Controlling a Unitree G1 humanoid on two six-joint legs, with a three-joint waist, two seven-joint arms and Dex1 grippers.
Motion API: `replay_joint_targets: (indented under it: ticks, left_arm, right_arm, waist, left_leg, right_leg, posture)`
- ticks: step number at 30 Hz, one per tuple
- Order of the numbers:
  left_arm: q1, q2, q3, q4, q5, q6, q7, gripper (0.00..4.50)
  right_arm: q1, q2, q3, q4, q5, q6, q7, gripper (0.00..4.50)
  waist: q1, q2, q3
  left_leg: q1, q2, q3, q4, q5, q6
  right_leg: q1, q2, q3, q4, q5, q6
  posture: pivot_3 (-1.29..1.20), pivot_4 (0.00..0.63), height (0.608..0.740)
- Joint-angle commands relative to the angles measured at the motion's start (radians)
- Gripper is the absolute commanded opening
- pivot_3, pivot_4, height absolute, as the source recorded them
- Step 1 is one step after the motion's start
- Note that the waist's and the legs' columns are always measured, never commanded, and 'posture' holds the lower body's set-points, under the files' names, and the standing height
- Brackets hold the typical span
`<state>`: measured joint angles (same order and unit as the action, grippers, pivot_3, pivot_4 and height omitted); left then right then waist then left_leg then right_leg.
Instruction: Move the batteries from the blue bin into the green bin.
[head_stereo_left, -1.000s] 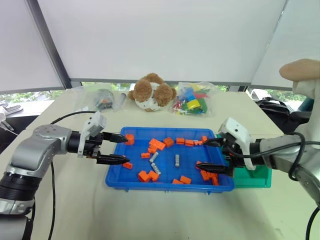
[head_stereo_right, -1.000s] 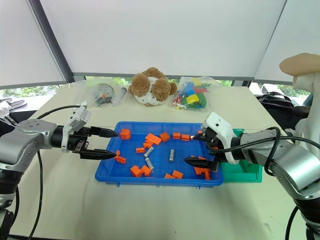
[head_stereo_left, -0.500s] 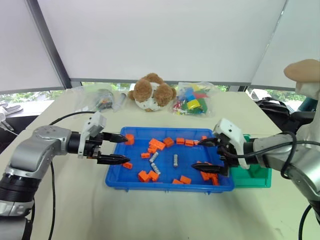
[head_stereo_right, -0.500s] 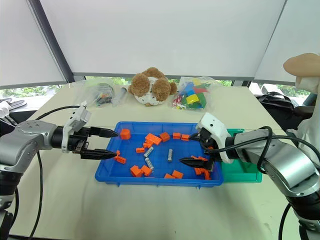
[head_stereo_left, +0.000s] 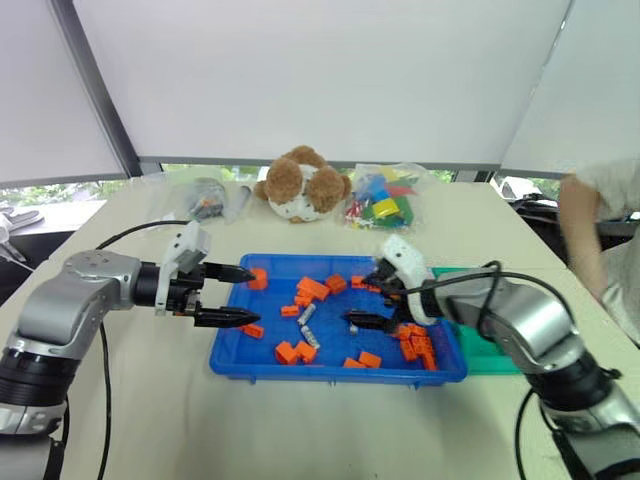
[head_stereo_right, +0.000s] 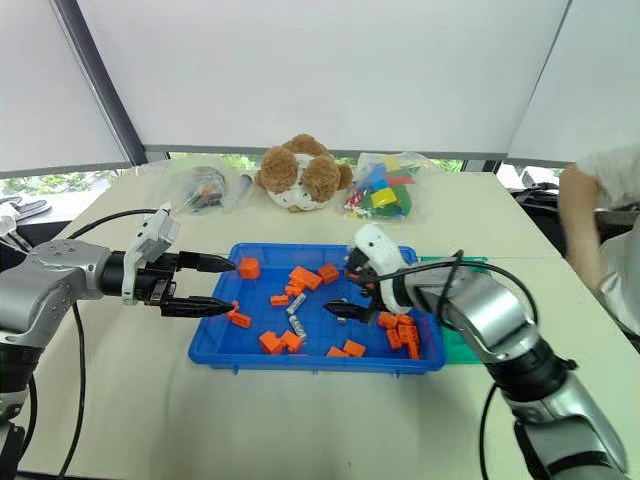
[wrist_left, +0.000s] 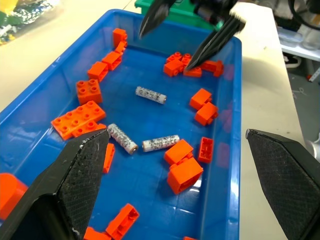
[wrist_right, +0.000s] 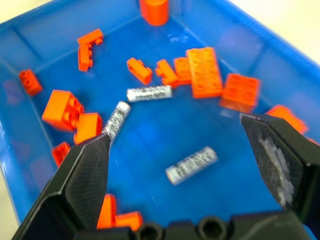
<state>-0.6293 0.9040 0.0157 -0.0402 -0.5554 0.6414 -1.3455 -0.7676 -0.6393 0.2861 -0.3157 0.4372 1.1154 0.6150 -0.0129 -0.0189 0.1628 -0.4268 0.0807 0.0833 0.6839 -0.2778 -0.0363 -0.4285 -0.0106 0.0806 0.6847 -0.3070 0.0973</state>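
Right wrist view shows you three batteries (wrist_right: 192, 164) on the blue bin (wrist_right: 45, 25) floor, one between your right gripper (wrist_right: 185, 165) jaws, spread wide and empty. Your left gripper (head_stereo_left: 235, 295) hangs open, empty, over the bin's far end from the green bin (head_stereo_left: 478, 352).

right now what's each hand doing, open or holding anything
Left hand: open, empty, at the blue bin's left edge.
Right hand: open, empty, over the lone battery.

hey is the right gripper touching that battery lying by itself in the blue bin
Apart. In the right wrist view the lone battery lies on the blue bin floor between the open jaws of the right gripper, with bare blue floor on both sides.
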Motion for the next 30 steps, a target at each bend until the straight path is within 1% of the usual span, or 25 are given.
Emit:
replay_joint_targets:
  ticks: [1,6,10,17,30]
  left_arm:
    - [-0.016,0.009,0.021,-0.007,0.001,-0.019,0.001,4.5]
    - [-0.021,0.005,0.019,0.002,0.008,-0.031,0.002,4.5]
    - [-0.02,0.0,0.018,0.0,0.009,-0.036,0.008,4.5]
    - [-0.012,-0.002,0.024,-0.01,0.006,-0.035,0.018,4.5]
    - [0.029,0.021,0.053,-0.049,-0.01,-0.021,0.044,4.5]
  right_arm:
    - [-0.041,0.093,0.011,0.038,-0.034,0.059,-0.077,4.45]
    - [-0.068,0.268,0.056,0.156,-0.107,0.073,-0.187,4.45]
    - [-0.079,0.343,0.081,0.241,-0.166,0.048,-0.231,4.45]
    - [-0.103,0.407,0.091,0.36,-0.232,0.005,-0.255,4.45]
    - [-0.12,0.49,0.113,0.488,-0.295,-0.06,-0.226,4.45]
  waist:
    - [-0.001,0.0,0.0]
    - [-0.003,0.0,0.0]
    - [-0.005,0.0,0.0]
    - [-0.007,0.0,0.0]
    - [-0.009,0.0,0.0]
  left_leg:
    - [0.0,0.0,0.0,0.0,0.0,0.0]
    - [0.0,0.0,0.0,0.0,0.0,0.0]
    - [0.0,0.0,0.0,0.0,0.0,-0.001]
    - [0.0,0.0,0.0,0.0,0.0,-0.001]
    - [0.0,0.0,0.0,-0.001,0.0,-0.001]
  right_leg:
    - [0.0,0.0,0.0,0.0,0.0,0.0]
    - [0.0,0.0,0.0,0.0,0.0,0.0]
    - [0.0,0.0,0.0,0.001,0.0,0.0]
    - [0.0,0.0,-0.001,0.001,0.0,0.0]
    - [0.0,0.0,-0.001,0.001,0.0,0.0]
  posture:
    - [0.0,0.15,0.733]
    - [0.0,0.15,0.733]
    - [0.0,0.15,0.733]
    - [0.0,0.15,0.733]
    - [0.0,0.15,0.733]
